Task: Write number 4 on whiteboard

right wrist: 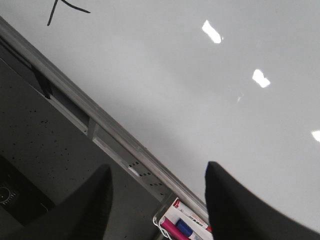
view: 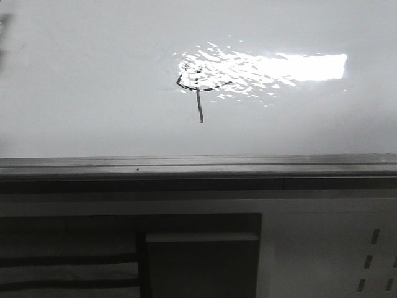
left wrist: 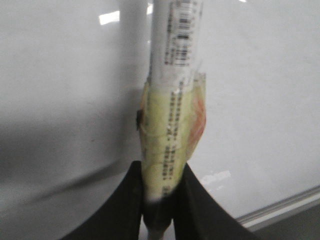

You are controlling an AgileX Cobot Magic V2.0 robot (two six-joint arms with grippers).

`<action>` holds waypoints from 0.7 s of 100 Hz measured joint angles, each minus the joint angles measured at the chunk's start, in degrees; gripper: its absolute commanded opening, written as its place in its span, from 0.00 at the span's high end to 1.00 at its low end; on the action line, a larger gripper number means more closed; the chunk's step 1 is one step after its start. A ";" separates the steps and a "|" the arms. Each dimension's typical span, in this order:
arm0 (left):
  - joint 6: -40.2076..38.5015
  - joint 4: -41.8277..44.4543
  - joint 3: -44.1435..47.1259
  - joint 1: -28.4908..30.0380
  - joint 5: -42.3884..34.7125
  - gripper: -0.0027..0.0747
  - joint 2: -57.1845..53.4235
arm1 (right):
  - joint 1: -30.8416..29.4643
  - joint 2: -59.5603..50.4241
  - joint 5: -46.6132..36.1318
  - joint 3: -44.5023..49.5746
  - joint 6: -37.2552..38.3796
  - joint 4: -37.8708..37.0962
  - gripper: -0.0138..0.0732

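The whiteboard [view: 93, 93] fills the upper front view, with a grey metal rail along its near edge. A small dark number 4 [view: 198, 93] is drawn near its middle, partly under a bright light reflection. Part of the figure shows in the right wrist view [right wrist: 62, 7]. My left gripper [left wrist: 161, 200] is shut on a white marker [left wrist: 172, 100] wrapped in yellowish tape, over the whiteboard [left wrist: 60, 100]; its tip is out of view. My right gripper [right wrist: 157, 195] is open and empty over the whiteboard's rail [right wrist: 115, 130]. Neither arm shows in the front view.
A small tray of markers [right wrist: 185, 225], pink, blue and red, hangs below the rail beside my right gripper. Below the board are a dark panel [right wrist: 30, 150] and a white perforated panel [view: 347, 254] at the lower right.
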 measured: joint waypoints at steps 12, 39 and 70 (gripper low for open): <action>-0.14 -0.72 0.11 0.48 -2.68 0.99 1.98 | 0.00 0.00 -0.70 0.29 0.00 0.00 0.42; -0.22 -1.76 0.11 0.48 -3.44 0.92 3.14 | -0.02 0.00 -0.70 0.29 0.00 0.00 0.42; -0.22 -1.95 0.11 0.48 -3.93 0.46 3.23 | -0.02 0.00 -0.99 0.29 0.22 0.00 0.42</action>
